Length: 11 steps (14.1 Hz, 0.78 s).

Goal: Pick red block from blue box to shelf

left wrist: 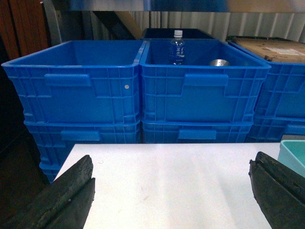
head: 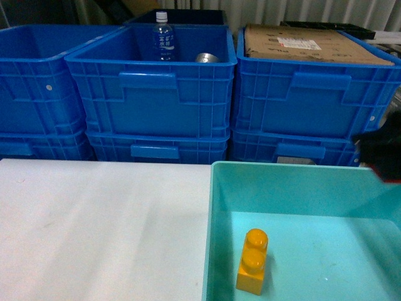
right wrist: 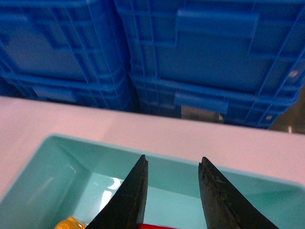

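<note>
The red block (right wrist: 157,226) shows only as a red sliver at the bottom edge of the right wrist view, held between the fingers of my right gripper (right wrist: 174,158). That gripper hangs above the pale turquoise blue box (right wrist: 95,148). In the head view it is a dark blur at the right edge (head: 381,153), over the blue box's (head: 282,164) far right corner. My left gripper (left wrist: 172,160) stands wide open over the white table (left wrist: 171,176) with nothing between its fingers. A shiny crossbeam of the shelf (left wrist: 143,5) runs along the top of the left wrist view.
A yellow two-stud brick (head: 254,260) stands in the blue box. Behind the table are stacked dark blue crates (head: 150,94). One holds a water bottle (head: 163,36) and a metal can (head: 207,58), and another is covered by cardboard (head: 307,44).
</note>
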Tool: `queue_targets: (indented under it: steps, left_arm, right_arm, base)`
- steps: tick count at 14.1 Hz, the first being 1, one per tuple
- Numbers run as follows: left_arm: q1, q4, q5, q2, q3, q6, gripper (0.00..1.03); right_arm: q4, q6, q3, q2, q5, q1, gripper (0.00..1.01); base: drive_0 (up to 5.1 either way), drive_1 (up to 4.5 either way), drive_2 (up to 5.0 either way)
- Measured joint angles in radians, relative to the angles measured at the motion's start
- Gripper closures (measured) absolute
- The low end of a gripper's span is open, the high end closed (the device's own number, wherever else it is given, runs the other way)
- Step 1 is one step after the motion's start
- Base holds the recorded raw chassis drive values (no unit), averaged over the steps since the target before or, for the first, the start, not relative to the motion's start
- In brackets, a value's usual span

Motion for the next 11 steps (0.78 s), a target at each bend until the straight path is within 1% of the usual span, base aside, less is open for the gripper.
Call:
queue_targets:
  steps: [1,2,3,4,5,7,8,11]
  left_arm:
    - [0.000,0.000,0.000,0.000,0.000,0.000,0.05]
    - [0.000,0.000,0.000,0.000,0.000,0.000,0.05]
    - [0.000,0.000,0.000,0.000,0.000,0.000,0.05]
    - [0.000,0.000,0.000,0.000,0.000,0.000,0.05]
    - [0.000,0.000,0.000,0.000,0.000,0.000,0.05]
    - [0.000,-0.001,-0.001,0.000,0.000,0.000,0.05]
    - [0.000,0.000,-0.001,0.000,0.000,0.000,0.05]
    - [0.000,0.000,0.000,0.000,0.000,0.000,0.05]
  right_arm:
    - [-0.057,0.007,0.000,-0.116,-0.048,-0.040,0.75]
    - [-0.119,0.026,-0.004,-0.236,-0.089,-0.074,0.75]
    - [-0.161,0.041,-0.015,-0.344,-0.112,-0.093,0.75]
    - [-0.245,0.078,-0.076,-0.616,-0.122,-0.137,0.75]
    - [-0.330,0.083,-0.172,-0.834,-0.003,-0.056,0.75]
    - [-0.335,0.085,-0.214,-0.846,0.064,-0.048,0.75]
    - [-0.335,0.085,-0.229,-0.848,0.077,-0.028,0.75]
    - [-0.301,0.085,-0.256,-0.832,0.087,-0.025,0.75]
  base:
    - [0.0,0.00,0.0]
    - [0.0,0.00,0.0]
    - [0.0,0.00,0.0]
    - [0.0,0.00,0.0]
    - [0.0,0.00,0.0]
    - [0.0,0.00,0.0]
    - [0.0,0.00,0.0]
    - [0.0,0.00,0.0]
